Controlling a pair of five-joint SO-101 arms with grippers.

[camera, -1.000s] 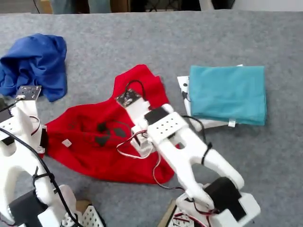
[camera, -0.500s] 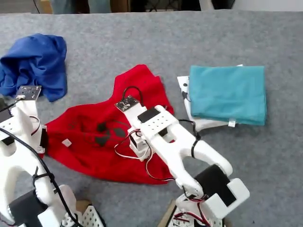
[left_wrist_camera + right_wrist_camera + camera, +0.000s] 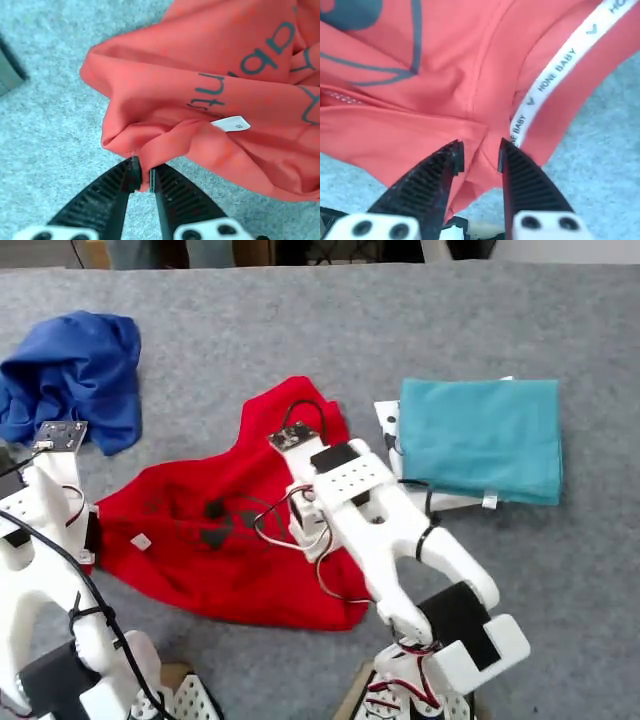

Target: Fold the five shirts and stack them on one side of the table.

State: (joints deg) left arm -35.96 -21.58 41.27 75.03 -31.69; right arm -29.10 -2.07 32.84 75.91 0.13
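Centrally on grey worktop: red shirt, spread out but rumpled, dark print facing up, one lobe bunched toward far edge. Small white label on its left part.

Far left corner: blue shirt, unfolded, in a loose heap, well apart from the red one.

Right side: teal shirt, folded to a neat rectangle, lying on white shirt, also folded, white edges poking out along left and near sides. Both near the red shirt's right edge; cannot tell whether touching, arm in the way.

At near left edge of worktop: left arm. Low at the red shirt's left edge: left gripper, fingers pinched tight on a fold of red cloth, cloth puckered where clamped. Label and dark lettering close by in the wrist view.

From near edge, stretched across the red shirt's right half: right arm. Down on red cloth: right gripper, fingers parted, straddling a raised seam fold without clamping it. White printed neck tape running just beside one finger. Bare worktop showing past the cloth edge.
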